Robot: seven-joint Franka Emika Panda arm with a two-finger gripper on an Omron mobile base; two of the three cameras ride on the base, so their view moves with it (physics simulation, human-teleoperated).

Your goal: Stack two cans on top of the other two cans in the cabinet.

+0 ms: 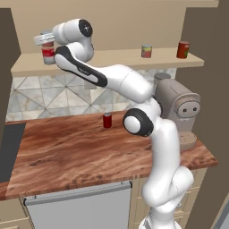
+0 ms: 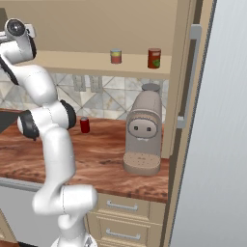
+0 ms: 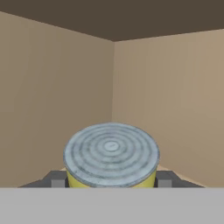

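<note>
Nearby, cabinet [image 3: 57,87] walls flank the tool-held can [image 3: 111,153].

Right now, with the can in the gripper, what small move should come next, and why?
Probably lower a little, then release. The gripper is shut on the yellow-labelled can, which in the left base view sits directly over the red can with a white band on the cabinet shelf.

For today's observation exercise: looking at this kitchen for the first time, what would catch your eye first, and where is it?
First, the white robot arm reaching up to the left end of the wall cabinet, its jaws shut on a yellow can with a grey lid above a red can with a white band. Two more cans stand at the shelf's right end. Below, a small dark-red can and a coffee machine sit on the wooden counter.
</note>
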